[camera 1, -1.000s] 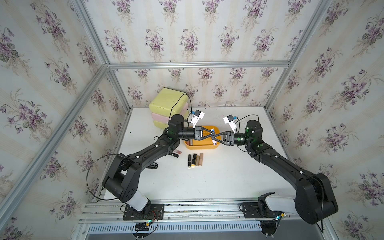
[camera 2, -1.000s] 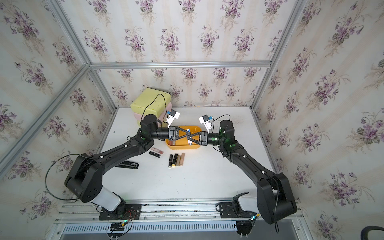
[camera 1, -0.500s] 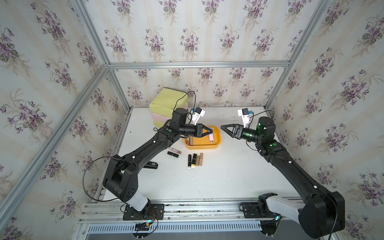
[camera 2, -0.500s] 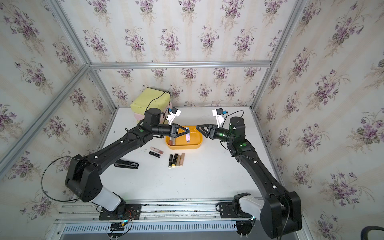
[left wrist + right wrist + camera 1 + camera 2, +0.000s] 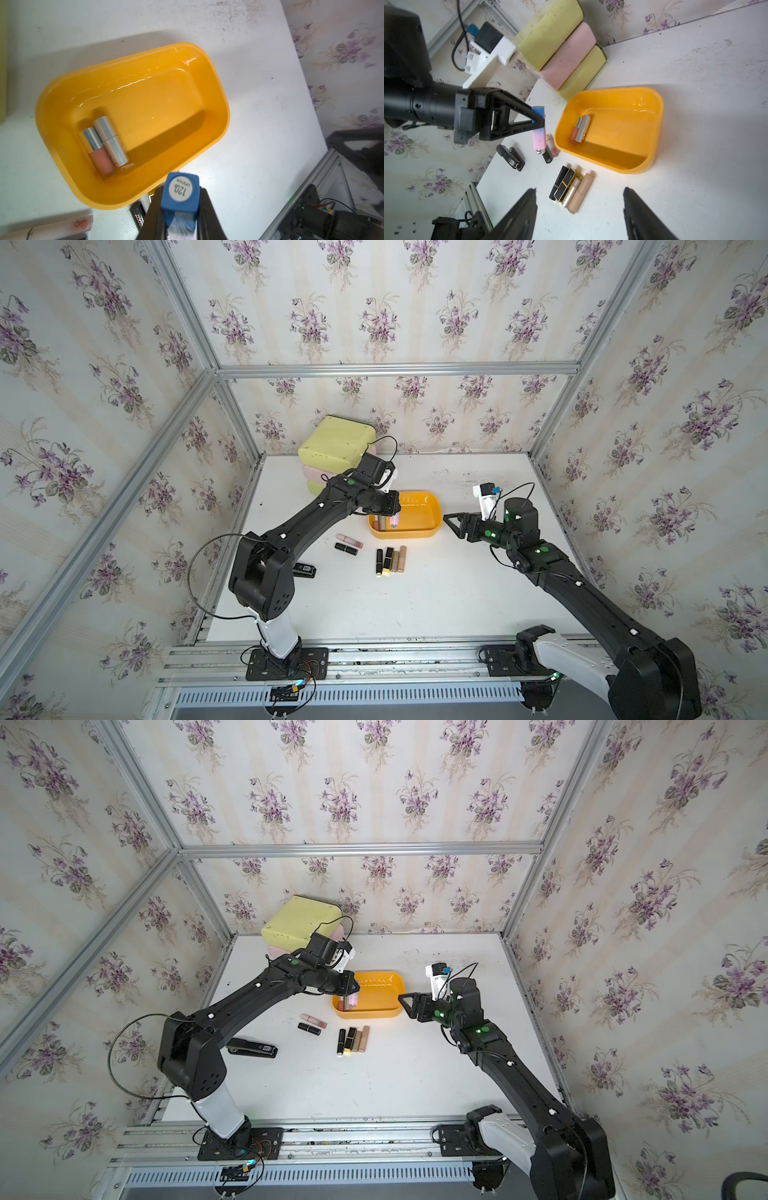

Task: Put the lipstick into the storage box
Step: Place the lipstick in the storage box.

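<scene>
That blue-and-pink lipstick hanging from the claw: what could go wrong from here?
The left end effector grips the blue-and-pink lipstick only near its blue cap, so it might swing or slip. In the right wrist view it seems to hang beside the storage box, not over it; released now, it may land on the table.

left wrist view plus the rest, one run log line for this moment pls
left end effector: shut on blue-capped lipstick, above storage box edge | right end effector: open, empty | in box: two tubes | step: release pending
</scene>
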Controlling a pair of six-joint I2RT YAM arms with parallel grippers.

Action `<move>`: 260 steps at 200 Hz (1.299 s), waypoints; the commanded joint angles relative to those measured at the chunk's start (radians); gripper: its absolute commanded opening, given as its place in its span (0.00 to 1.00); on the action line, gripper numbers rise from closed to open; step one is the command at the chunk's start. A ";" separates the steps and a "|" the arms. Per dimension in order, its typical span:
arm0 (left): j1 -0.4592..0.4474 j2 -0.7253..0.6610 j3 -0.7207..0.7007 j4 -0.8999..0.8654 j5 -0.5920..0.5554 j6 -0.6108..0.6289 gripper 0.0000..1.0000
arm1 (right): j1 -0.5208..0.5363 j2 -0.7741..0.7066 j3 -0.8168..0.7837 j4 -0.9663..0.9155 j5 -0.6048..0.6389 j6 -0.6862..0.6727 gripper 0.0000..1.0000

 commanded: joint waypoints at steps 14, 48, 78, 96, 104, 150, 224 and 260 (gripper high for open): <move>0.000 0.086 0.080 -0.073 -0.089 0.027 0.00 | 0.133 0.008 -0.013 0.016 0.082 -0.261 0.69; 0.001 0.160 0.136 -0.090 -0.093 0.029 0.00 | 0.297 0.022 -0.013 -0.018 0.152 -0.429 0.70; 0.002 0.214 0.170 -0.093 -0.091 0.023 0.00 | 0.314 0.046 -0.004 -0.032 0.159 -0.441 0.70; 0.001 0.250 0.197 -0.098 -0.091 0.024 0.00 | 0.316 0.058 0.006 -0.045 0.164 -0.439 0.70; 0.001 0.267 0.213 -0.101 -0.092 0.024 0.00 | 0.318 0.059 0.006 -0.047 0.166 -0.440 0.70; 0.002 0.349 0.274 -0.113 -0.090 0.021 0.00 | 0.322 0.061 0.009 -0.064 0.191 -0.434 0.70; 0.008 0.410 0.281 -0.112 -0.101 0.015 0.00 | 0.322 0.080 0.013 -0.071 0.206 -0.418 0.70; 0.013 0.431 0.285 -0.116 -0.106 0.014 0.02 | 0.322 0.100 0.021 -0.082 0.200 -0.411 0.70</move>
